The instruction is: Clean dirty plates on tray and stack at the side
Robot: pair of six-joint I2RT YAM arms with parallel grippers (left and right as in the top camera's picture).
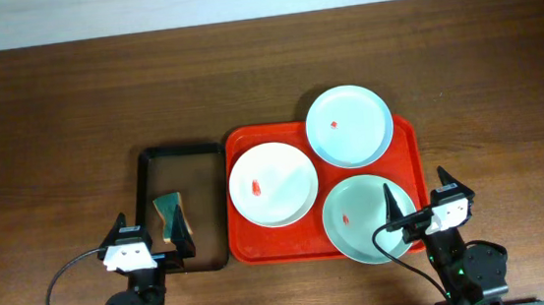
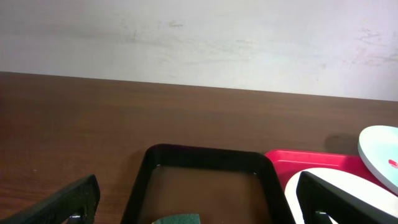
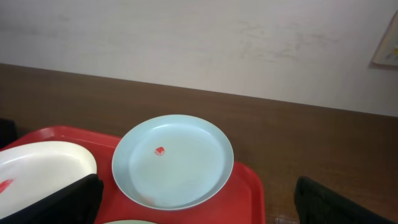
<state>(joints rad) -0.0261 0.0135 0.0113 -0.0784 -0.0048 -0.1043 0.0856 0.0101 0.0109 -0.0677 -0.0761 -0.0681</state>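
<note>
**Three smeared plates sit on the red tray (image 1: pixel 404 133) while the left tool (image 1: pixel 151 232) and right tool (image 1: pixel 415 187) hang over the table (image 1: pixel 51 113), fingers spread wide and gripping nothing.**

The red tray carries all three plates, each marked with a red smear. The mint green plate (image 1: pixel 362 226) lies under the right tool's left finger, the pale blue plate (image 1: pixel 353 116) lies ahead of that tool, and the white plate (image 1: pixel 281 196) is ahead and to its left. Just ahead of the left tool, the black tray (image 1: pixel 146 178) holds a green-and-tan sponge (image 1: pixel 171 217) near the middle of its left side.

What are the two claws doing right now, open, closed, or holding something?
Left claw: open, holding nothing.
Right claw: open, holding nothing.
</note>
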